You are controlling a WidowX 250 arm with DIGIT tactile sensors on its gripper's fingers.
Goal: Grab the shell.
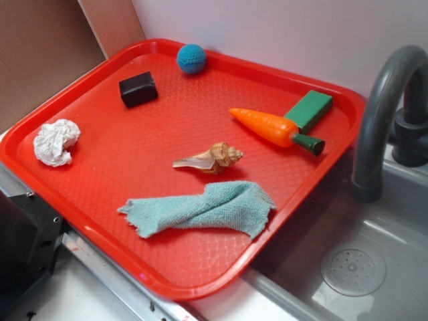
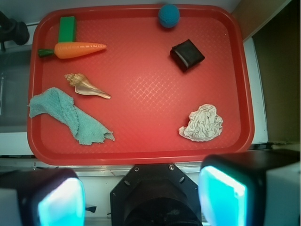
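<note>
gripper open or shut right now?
Open. In the wrist view the gripper has its two fingers wide apart with nothing between them; the shell lies untouched on the tray.

Glossy knobby shell [image 1: 212, 158], textured red plastic tray [image 1: 120, 160], fuzzy terry cloth [image 1: 200, 208], crumpled paper [image 1: 55, 142]

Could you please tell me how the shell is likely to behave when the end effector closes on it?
The shell looks rigid and probably light, so it should not deform. Its knobby whorled end and tapered pale tail suggest it may pivot or squirt sideways under uneven pressure. The thin tail looks fragile, so gripping the thicker body seems safer. The end effector is open, well short of it.
</note>
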